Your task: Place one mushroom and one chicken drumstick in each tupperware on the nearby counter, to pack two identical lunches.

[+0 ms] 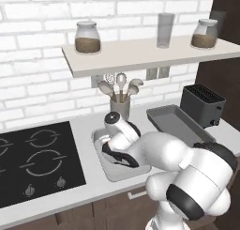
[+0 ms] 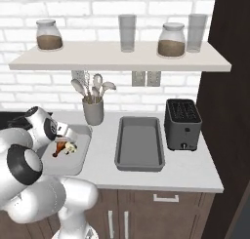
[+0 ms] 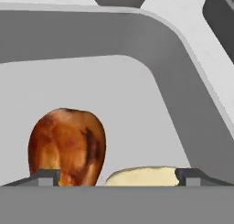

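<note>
Hand view shows the fingers [image 3: 114, 176] spread wide and empty, low in the light grey tupperware [image 3: 183, 104], chicken drumstick [image 3: 67, 145] and mushroom [image 3: 141, 176] lying between their tips.

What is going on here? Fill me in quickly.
The gripper is down inside the light grey tupperware on the counter, jaws wide open. A chicken drumstick and a mushroom lie in that tub between the fingertips; nothing is gripped. The darker tupperware beside the toaster holds nothing visible.
</note>
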